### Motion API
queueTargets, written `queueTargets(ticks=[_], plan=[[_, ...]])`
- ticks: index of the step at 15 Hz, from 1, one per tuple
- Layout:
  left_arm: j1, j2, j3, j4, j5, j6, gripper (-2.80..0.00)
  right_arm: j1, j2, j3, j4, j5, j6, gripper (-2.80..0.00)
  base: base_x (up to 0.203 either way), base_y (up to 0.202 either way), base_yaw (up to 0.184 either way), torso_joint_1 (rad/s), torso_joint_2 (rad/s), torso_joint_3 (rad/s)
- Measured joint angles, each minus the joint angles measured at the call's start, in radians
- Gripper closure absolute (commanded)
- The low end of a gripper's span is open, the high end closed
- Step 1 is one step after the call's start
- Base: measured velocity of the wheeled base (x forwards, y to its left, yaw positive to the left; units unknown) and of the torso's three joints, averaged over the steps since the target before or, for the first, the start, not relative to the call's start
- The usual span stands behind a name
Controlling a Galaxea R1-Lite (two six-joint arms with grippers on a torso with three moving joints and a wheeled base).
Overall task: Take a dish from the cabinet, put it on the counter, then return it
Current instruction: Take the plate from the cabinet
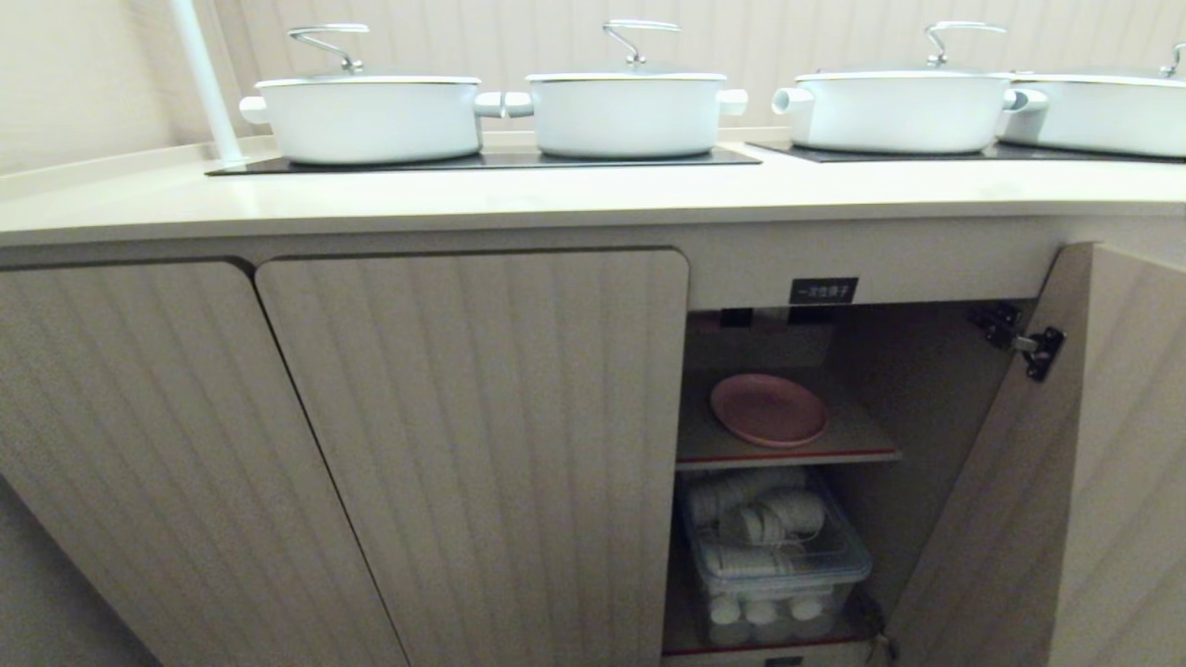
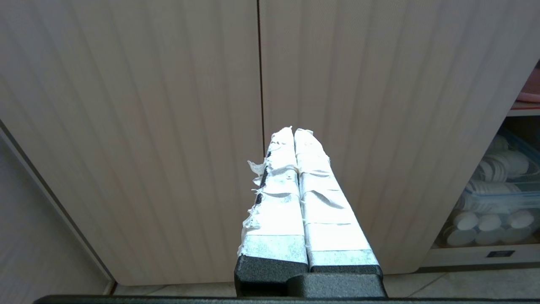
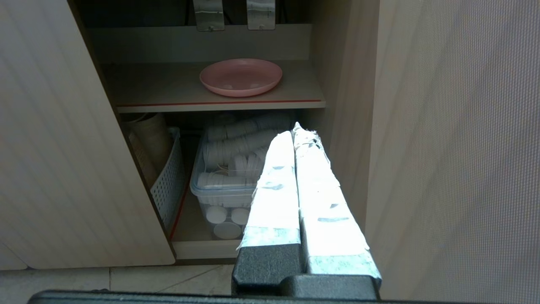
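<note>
In the lower centre of the right wrist view, the right gripper (image 3: 294,126) is seen with its two white-taped fingers pressed together, nothing being held between them; it is pointed toward the open cabinet (image 3: 211,42), short of the opening. The left gripper (image 2: 293,130) is likewise shown closed and empty in the lower centre of the left wrist view, aimed at the closed fluted doors (image 2: 168,126). Neither arm is caught in the head view. The dish (image 1: 769,409), a round pink plate, is found lying flat on the inner shelf (image 1: 862,445) in the centre-right of the head view, and in the upper centre of the right wrist view it is seen near the shelf's red-edged front. Below the shelf, a clear plastic box (image 1: 788,565) filled with white lidded cups is set, and a white perforated basket (image 3: 168,185) is placed just beside it. The cabinet door (image 1: 1066,463) is swung open at the right edge. A small black label (image 1: 823,290) is fixed above the opening. Along the top of the head view, the counter (image 1: 556,199) is occupied by four white pots (image 1: 371,116) on black hob panels (image 1: 482,159).
</note>
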Motion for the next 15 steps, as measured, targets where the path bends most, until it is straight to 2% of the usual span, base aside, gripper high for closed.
queueTargets(ticks=[15], plan=[[0.0, 0.0, 0.0, 0.0, 0.0, 0.0, 0.0, 0.0, 0.0, 0.0, 0.0, 0.0, -0.001, 0.0, 0.0, 0.0, 0.0, 0.0, 0.0, 0.0]])
